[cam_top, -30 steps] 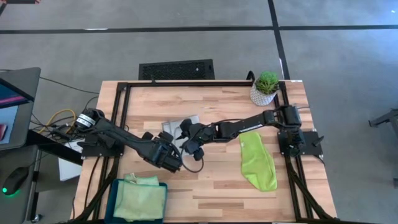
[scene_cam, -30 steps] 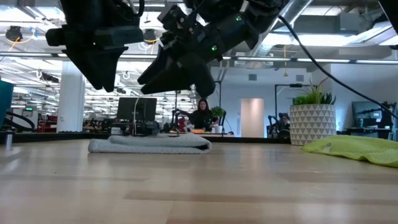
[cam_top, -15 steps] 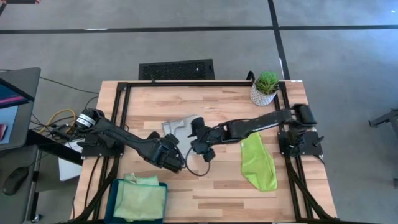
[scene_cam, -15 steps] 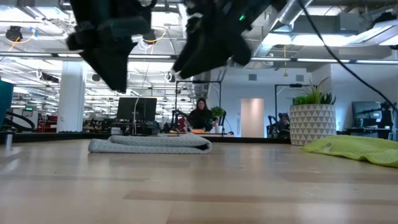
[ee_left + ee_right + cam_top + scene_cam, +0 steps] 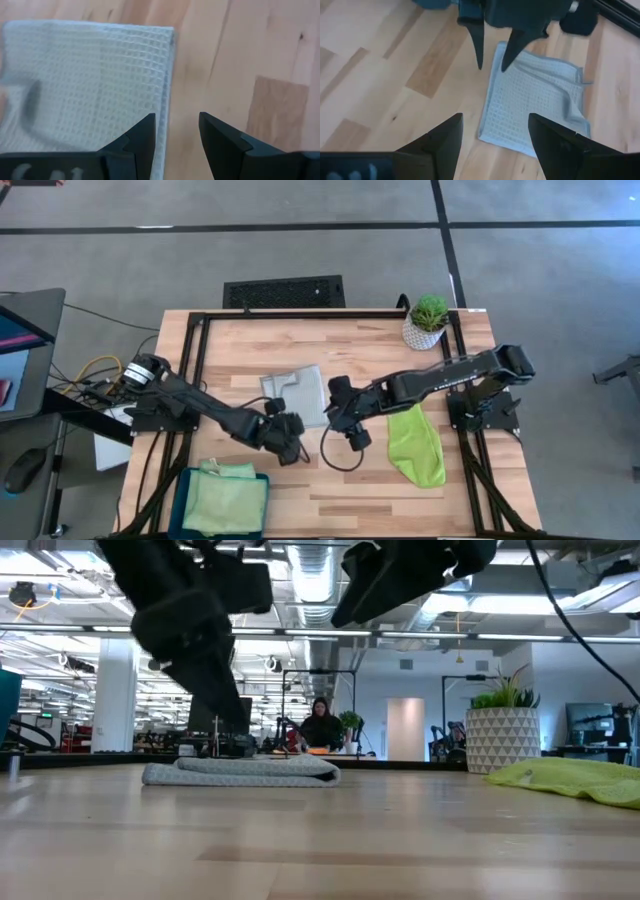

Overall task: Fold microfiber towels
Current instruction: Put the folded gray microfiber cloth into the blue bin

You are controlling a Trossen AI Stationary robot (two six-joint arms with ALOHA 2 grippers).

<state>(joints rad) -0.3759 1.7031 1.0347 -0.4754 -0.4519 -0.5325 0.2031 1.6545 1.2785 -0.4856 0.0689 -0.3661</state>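
The wooden counter (image 5: 350,480) carries everything. At its front left corner sits a teal bin (image 5: 222,502) holding pale green cloth; it looks like two towels (image 5: 228,498) stacked, one peeking out at the bin's far edge, though the count inside is hard to make out from above.

Two more towels lie on the counter itself. A lime towel (image 5: 415,442) is spread loosely at the right side, near the right arm's base. A grey towel (image 5: 300,392), waffle-textured and folded into a flat rectangle, lies near the middle of the counter; in the low view it shows as a flat folded pad (image 5: 240,771). A potted plant (image 5: 427,321) stands at the far right corner.

The left gripper (image 5: 285,438) hovers just in front of the grey towel, jaws spread a little and holding nothing; its wrist view shows the towel's edge (image 5: 90,90) beyond the fingertips. The right gripper (image 5: 345,420) hangs between the grey and lime towels, jaws spread wide and empty, raised off the counter in the low view.
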